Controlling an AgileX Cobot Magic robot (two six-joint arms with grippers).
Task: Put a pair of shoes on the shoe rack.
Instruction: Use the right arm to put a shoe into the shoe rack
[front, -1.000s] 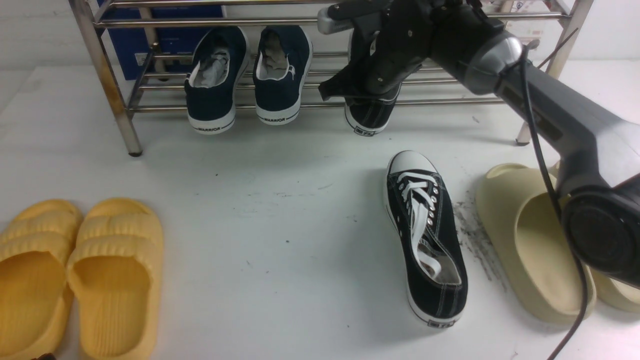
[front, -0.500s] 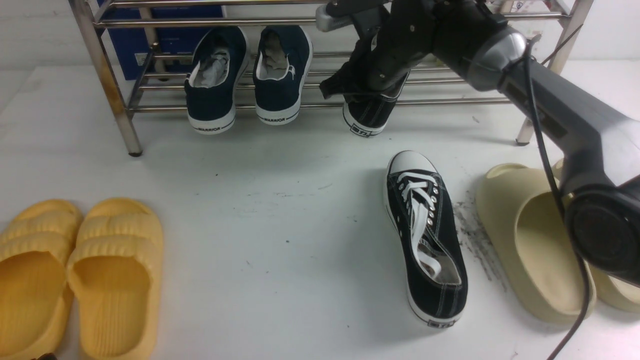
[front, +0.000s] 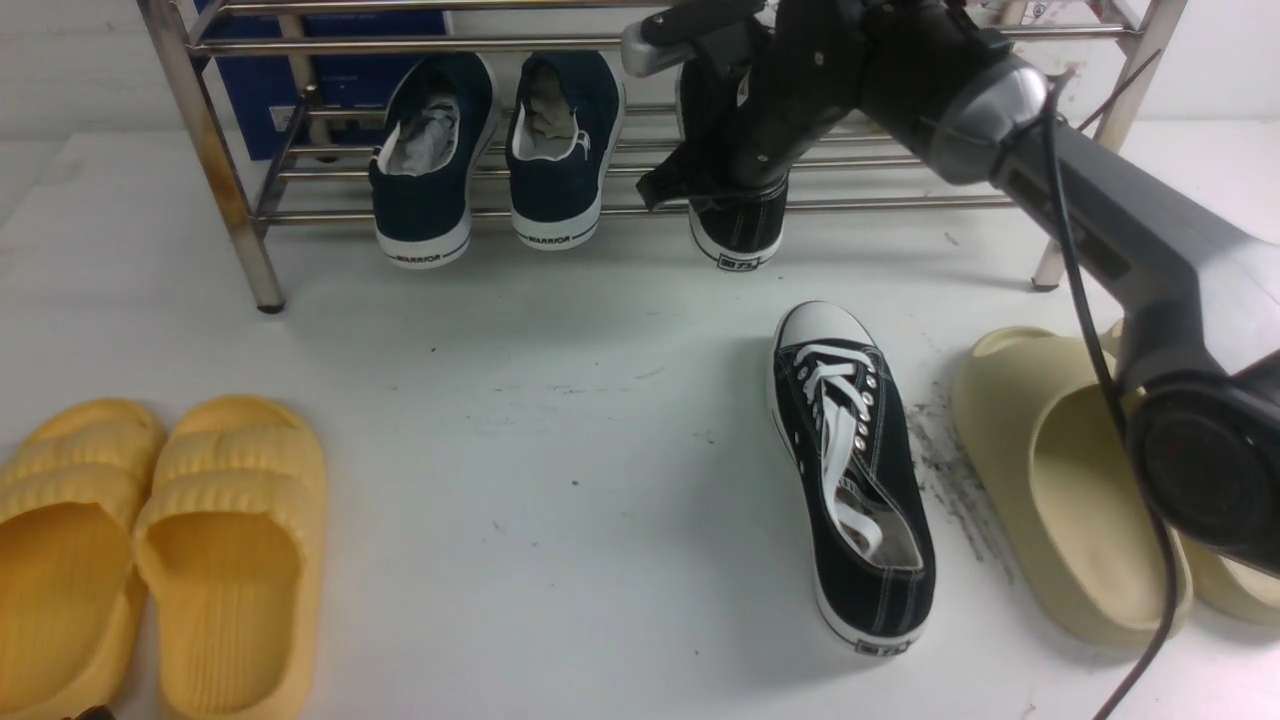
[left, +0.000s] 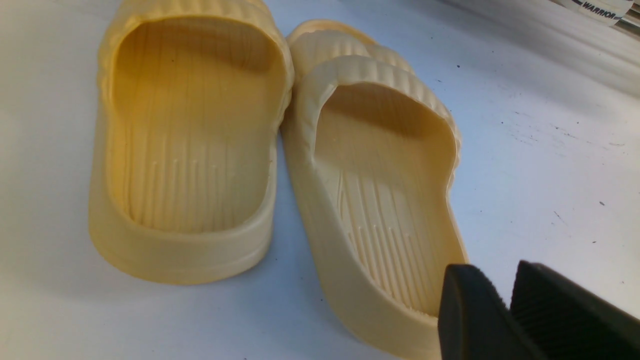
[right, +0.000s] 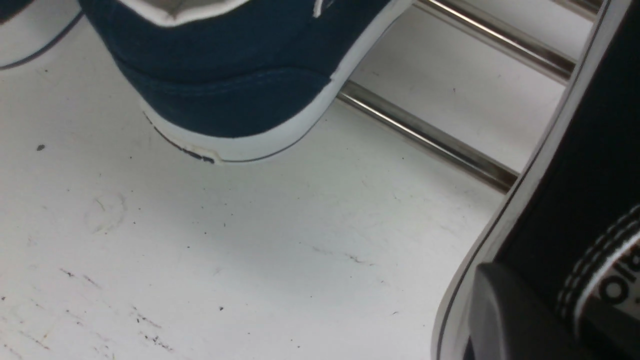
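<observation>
R: right gripper (front: 718, 188) jaws pinching racked sneaker (front: 738, 235) heel | L: left gripper (left: 510, 312) jaws, cannot tell | counter sneaker (front: 850, 470): likely light, soft canvas, stiff sole; take heel collar

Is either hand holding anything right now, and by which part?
The right hand seems clamped on the heel of the black sneaker resting on the rack. The left hand, over the yellow slides, holds nothing.

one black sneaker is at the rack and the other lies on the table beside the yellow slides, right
No. The front view shows the other black sneaker lying on the table beside the beige slides; the yellow slides sit far to its left. The first black sneaker is at the shoe rack, as you say.
</observation>
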